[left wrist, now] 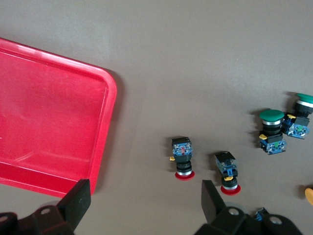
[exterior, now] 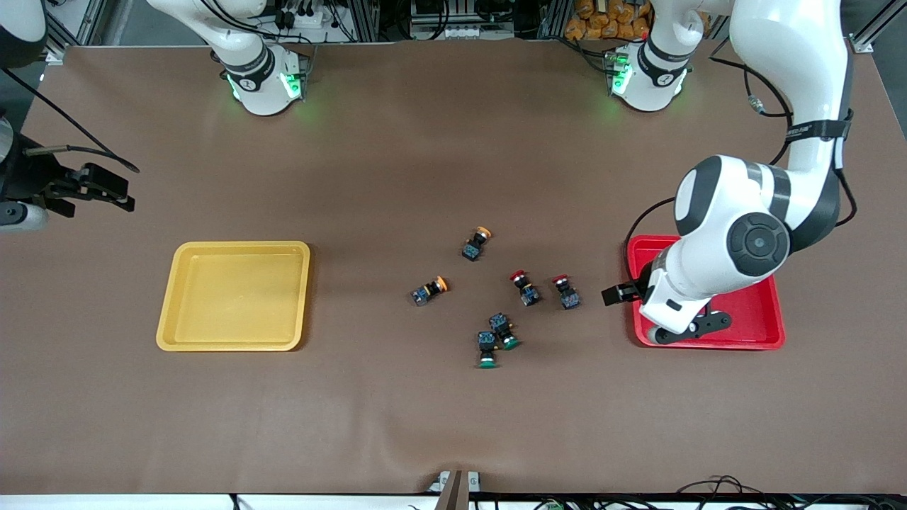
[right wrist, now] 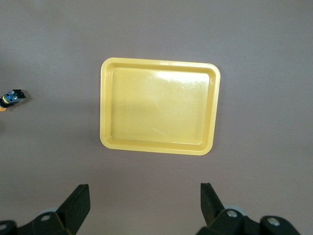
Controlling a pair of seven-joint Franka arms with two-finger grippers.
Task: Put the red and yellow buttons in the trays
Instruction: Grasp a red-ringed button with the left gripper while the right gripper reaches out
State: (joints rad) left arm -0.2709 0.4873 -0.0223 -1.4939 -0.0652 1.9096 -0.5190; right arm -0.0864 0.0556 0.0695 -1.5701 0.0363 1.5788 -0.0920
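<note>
Buttons [exterior: 524, 288] lie on brown table [exterior: 397, 177] beside red tray [exterior: 751, 312]; left gripper [left wrist: 142, 200] and right gripper [right wrist: 142, 200] spread wide.

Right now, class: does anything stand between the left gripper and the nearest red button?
Nothing visible does. The open left gripper hangs by the red tray, with only bare mat between it and the nearest red button.

The light is bright and even, and it seems to come from above, so shadows are small and soft. The yellow tray [right wrist: 159, 105] has a pale shiny patch near its upper middle in the right wrist view, and green lamps glow on the table at the top of the front view. Everything looks sharp, with no blur.
</note>
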